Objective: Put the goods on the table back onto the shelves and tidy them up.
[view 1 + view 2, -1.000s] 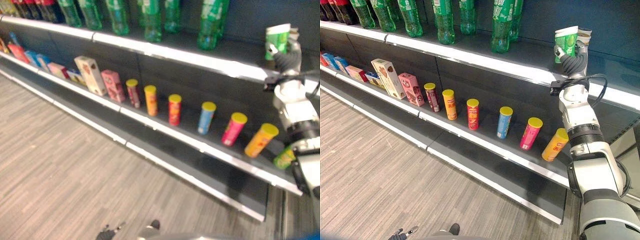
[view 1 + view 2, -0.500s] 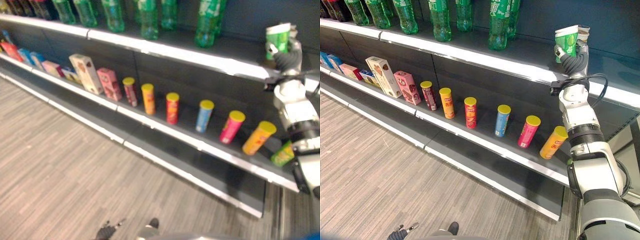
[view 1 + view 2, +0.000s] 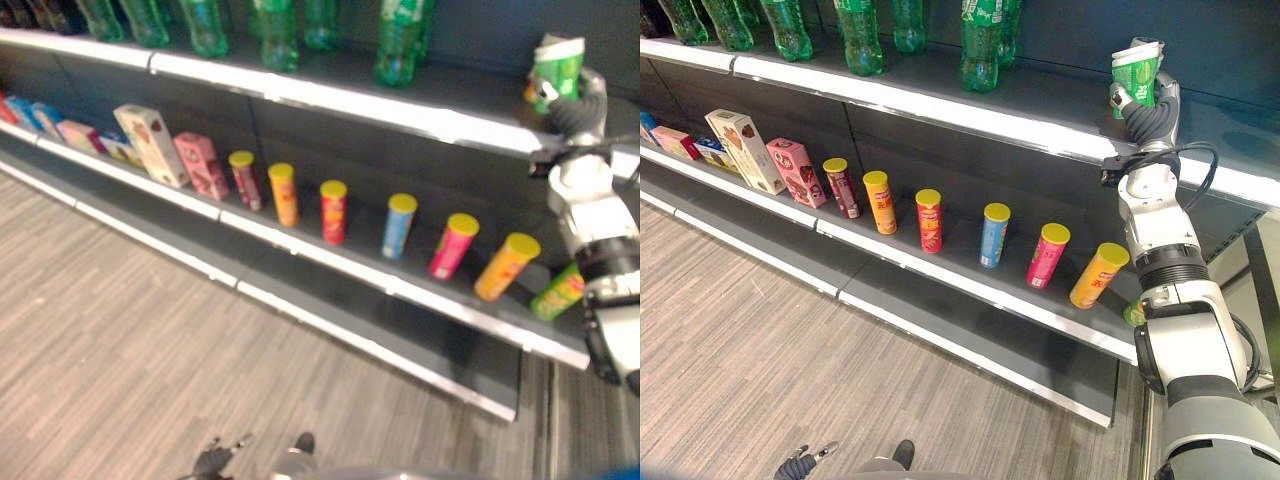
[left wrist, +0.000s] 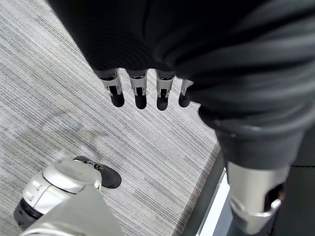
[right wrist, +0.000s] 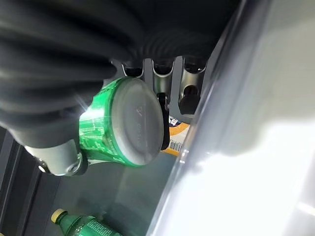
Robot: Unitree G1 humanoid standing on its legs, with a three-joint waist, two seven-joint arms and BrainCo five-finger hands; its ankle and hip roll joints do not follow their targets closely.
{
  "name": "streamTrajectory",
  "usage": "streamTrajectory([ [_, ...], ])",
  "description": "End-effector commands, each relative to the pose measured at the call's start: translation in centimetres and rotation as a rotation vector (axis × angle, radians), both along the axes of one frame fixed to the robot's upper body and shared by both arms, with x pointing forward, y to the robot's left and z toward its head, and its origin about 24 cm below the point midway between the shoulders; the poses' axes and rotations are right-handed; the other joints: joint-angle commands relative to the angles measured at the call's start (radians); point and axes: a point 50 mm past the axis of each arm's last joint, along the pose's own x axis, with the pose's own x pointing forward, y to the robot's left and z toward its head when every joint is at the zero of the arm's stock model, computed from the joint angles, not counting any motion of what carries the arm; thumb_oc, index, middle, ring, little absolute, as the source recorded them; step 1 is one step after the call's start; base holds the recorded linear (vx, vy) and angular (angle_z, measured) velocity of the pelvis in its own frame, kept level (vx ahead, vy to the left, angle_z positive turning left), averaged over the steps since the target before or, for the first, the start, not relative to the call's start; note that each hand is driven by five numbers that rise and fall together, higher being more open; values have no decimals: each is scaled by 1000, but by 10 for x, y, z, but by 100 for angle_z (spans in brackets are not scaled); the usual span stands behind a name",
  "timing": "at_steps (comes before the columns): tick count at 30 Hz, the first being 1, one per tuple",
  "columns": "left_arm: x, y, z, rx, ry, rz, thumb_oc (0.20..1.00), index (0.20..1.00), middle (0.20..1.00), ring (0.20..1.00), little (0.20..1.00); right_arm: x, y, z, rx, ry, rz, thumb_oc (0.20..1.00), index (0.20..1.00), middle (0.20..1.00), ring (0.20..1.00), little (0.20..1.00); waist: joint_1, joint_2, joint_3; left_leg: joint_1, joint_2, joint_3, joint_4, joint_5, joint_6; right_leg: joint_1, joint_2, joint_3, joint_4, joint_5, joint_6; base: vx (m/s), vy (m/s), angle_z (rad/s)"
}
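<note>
In your left eye view, the right hand (image 3: 572, 108) at two o'clock grips a green can (image 3: 556, 68) over the upper shelf (image 3: 420, 112), raised high, I judge, to clear the lip before setting down. In the right eye view, green bottles (image 3: 980, 45) stand well apart at twelve, while tubes (image 3: 986, 235) line the lower shelf (image 3: 970, 290) (nothing blocks the spot). The left wrist view shows the left hand (image 4: 140, 91) hanging over the floor (image 4: 59, 98), fingers relaxed, empty. The right wrist view confirms fingers (image 5: 158, 78) wrapped round the can, a bottle (image 5: 83, 224) standing beyond.
</note>
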Motion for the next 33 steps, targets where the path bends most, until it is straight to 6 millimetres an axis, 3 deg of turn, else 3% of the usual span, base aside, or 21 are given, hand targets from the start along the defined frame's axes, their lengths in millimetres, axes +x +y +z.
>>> streamTrajectory([
  [1, 9, 11, 5, 50, -27, -21, 1000, 1000, 1000, 1000, 1000, -1, 4, 35, -95, -86, -1, 200, 200, 200, 200, 200, 18, -25, -19, 58, -20, 55, 2, -121, 13, -19, -43, 10, 63, -26, 6, 0, 0, 0],
  [8, 8, 11, 5, 50, -26, -16, 1000, 1000, 1000, 1000, 1000, 0, 7, 34, -94, -83, 8, 200, 200, 200, 200, 200, 18, -23, -19, 60, -20, 58, 1, -122, 16, -20, -44, 14, 61, -24, 7, 0, 0, 0],
  [9, 8, 11, 5, 49, -26, -16, 1000, 1000, 1000, 1000, 1000, 0, 7, 34, -94, -83, 9, 376, 376, 376, 376, 376, 18, -23, -18, 60, -20, 59, 1, -122, 16, -20, -44, 15, 61, -24, 7, 0, 0, 0],
  [10, 8, 11, 5, 48, -27, -16, 1000, 1000, 1000, 1000, 1000, 0, 7, 33, -92, -81, 11, 473, 473, 473, 473, 473, 19, -23, -18, 59, -20, 60, 1, -122, 16, -21, -44, 15, 61, -24, 8, 0, 0, 0],
  [14, 7, 11, 5, 50, -25, -15, 1000, 1000, 1000, 1000, 1000, 1, 8, 32, -83, -76, 13, 580, 580, 580, 580, 580, 18, -22, -17, 59, -22, 61, 1, -123, 17, -23, -46, 18, 62, -23, 9, -7, 7, -4],
  [15, 7, 11, 5, 50, -24, -15, 1000, 1000, 1000, 1000, 1000, 1, 8, 32, -82, -75, 14, 746, 746, 746, 746, 746, 19, -22, -17, 59, -22, 61, 1, -123, 17, -23, -46, 18, 62, -22, 9, 0, 0, 0],
  [18, 6, 11, 5, 50, -24, -12, 1000, 1000, 1000, 1000, 1000, 1, 8, 31, -78, -75, 16, 784, 784, 784, 784, 784, 19, -22, -18, 59, -23, 61, 1, -125, 18, -23, -46, 20, 62, -22, 9, 0, 0, 0],
  [23, 7, 10, 5, 47, -26, -16, 1000, 1000, 1000, 1000, 1000, 2, 9, 32, -80, -73, 21, 1000, 1000, 1000, 1000, 1000, 20, -22, -19, 62, -24, 61, 1, -125, 18, -21, -47, 21, 62, -22, 10, 0, 0, 0],
  [33, 8, 10, 5, 47, -29, -11, 1000, 1000, 1000, 1000, 1000, 1, 9, 34, -79, -83, 20, 1000, 1000, 1000, 1000, 1000, 19, -26, -16, 61, -24, 63, 0, -126, 19, -25, -48, 25, 60, -19, 11, 0, 0, 0],
])
